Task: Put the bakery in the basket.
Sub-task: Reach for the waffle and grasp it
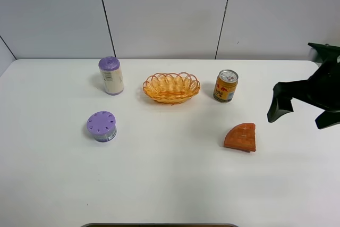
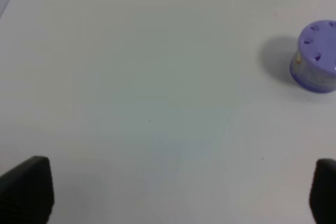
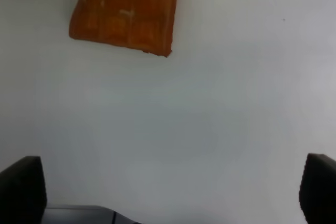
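The bakery [image 1: 241, 137], an orange-brown quarter-round wedge with a grid top, lies on the white table at the right. It also shows in the right wrist view [image 3: 126, 13]. The orange-yellow wicker basket [image 1: 171, 87] stands empty at the middle back. My right gripper [image 1: 304, 116] hovers open above the table, to the right of the wedge and apart from it. In the right wrist view the gripper [image 3: 173, 195] has its fingers wide apart with nothing between them. My left gripper [image 2: 173, 195] is open and empty in its wrist view and out of the high view.
A gold-red drink can [image 1: 226, 85] stands right of the basket. A tall purple-lidded container [image 1: 111, 75] stands left of the basket. A short purple-lidded container [image 1: 101, 126] sits in front of it and shows in the left wrist view [image 2: 316, 57].
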You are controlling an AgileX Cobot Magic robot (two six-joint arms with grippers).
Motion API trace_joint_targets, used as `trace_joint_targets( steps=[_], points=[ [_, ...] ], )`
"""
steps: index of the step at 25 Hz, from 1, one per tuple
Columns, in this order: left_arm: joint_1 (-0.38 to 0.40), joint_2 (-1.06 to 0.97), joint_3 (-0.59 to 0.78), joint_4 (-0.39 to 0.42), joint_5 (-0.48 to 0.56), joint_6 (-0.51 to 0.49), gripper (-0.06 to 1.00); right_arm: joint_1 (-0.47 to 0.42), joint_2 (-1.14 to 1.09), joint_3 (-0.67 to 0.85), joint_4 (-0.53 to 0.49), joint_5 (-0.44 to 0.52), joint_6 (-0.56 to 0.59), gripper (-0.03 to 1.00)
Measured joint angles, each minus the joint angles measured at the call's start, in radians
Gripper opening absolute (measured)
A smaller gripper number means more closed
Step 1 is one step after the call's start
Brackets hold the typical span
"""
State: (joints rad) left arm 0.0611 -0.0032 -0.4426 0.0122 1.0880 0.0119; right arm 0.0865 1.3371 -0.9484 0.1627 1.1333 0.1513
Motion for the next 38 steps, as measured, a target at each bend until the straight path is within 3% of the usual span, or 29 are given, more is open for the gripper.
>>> trace_joint_targets(
  steps=[11,18,26,38],
  points=[
    [0.0,0.0,0.0,0.0,0.0,0.0,0.99,0.0,0.203,-0.002,0.078,-0.137,-0.001,0.99],
    [0.0,0.0,0.0,0.0,0.0,0.0,0.99,0.066,0.321,-0.008,0.08,-0.226,0.055,0.99],
    [0.0,0.0,0.0,0.0,0.0,0.0,0.99,0.117,0.458,-0.101,0.057,-0.22,0.159,0.99],
    [0.0,0.0,0.0,0.0,0.0,0.0,0.99,0.119,0.544,-0.138,0.024,-0.194,0.21,0.99]
  ],
)
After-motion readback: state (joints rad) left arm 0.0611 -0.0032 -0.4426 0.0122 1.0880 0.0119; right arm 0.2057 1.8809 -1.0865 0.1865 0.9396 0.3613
